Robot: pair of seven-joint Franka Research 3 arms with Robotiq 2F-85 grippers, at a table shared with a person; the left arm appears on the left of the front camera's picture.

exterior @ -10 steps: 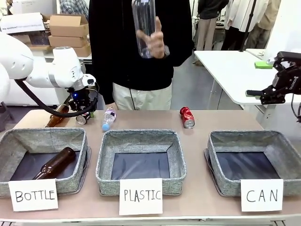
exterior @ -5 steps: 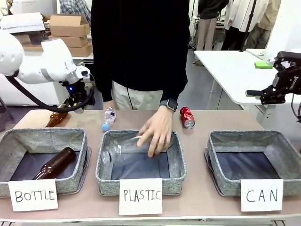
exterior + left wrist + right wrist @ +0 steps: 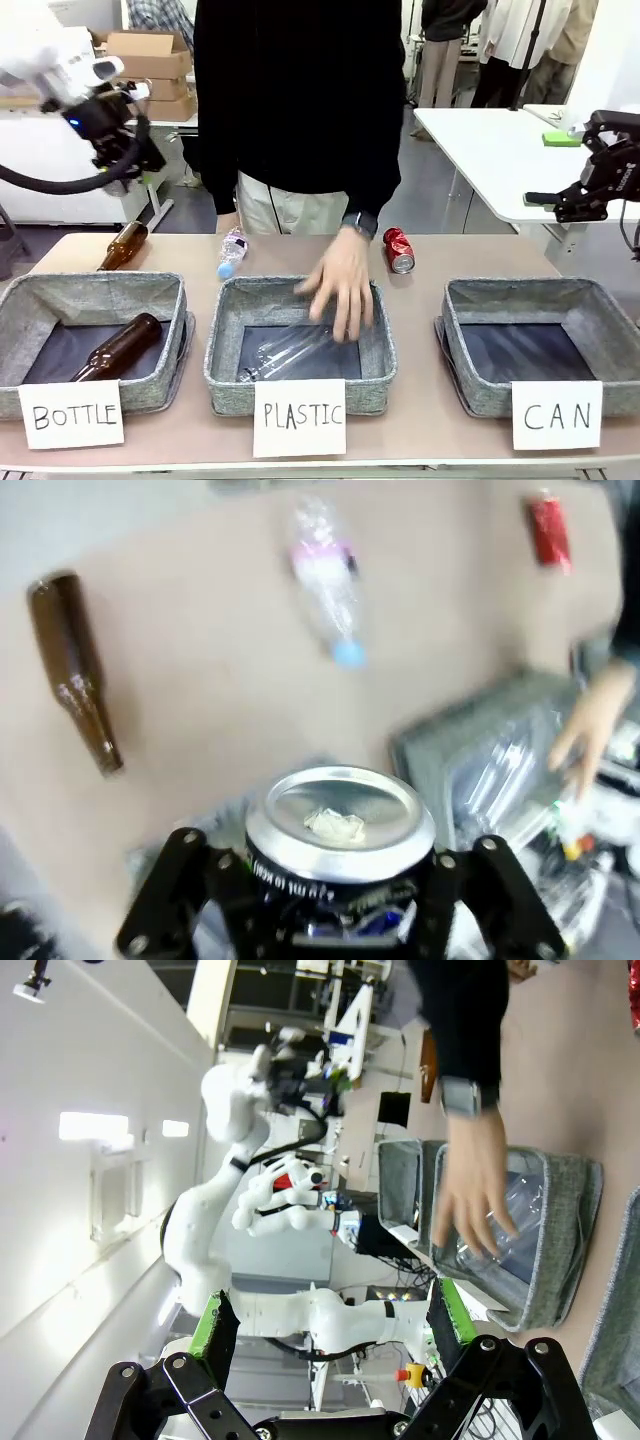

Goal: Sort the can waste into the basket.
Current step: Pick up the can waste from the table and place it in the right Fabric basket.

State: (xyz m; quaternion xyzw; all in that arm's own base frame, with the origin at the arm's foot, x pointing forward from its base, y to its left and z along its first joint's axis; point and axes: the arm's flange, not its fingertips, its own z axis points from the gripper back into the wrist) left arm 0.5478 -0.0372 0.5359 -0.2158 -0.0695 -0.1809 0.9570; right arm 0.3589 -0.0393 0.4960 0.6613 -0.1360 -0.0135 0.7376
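dark can (image 3: 340, 825) has risen in left jaws, well above table (image 3: 480, 256).

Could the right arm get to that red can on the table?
Probably yes. The right gripper is open and empty, and the red can lies uncovered on the table. Only the person's hand, close beside it, might get in the way.

Quick tally: three grey baskets, namely BOTTLE basket (image 3: 95, 285), PLASTIC basket (image 3: 270, 295), CAN basket (image 3: 530, 295). Two brown glass bottles: loose brown bottle (image 3: 123, 246), binned brown bottle (image 3: 115, 348). Two clear plastic bottles: capped plastic bottle (image 3: 232, 250), binned plastic bottle (image 3: 285, 352). Two cans: red can (image 3: 398, 249), dark can (image 3: 340, 850).
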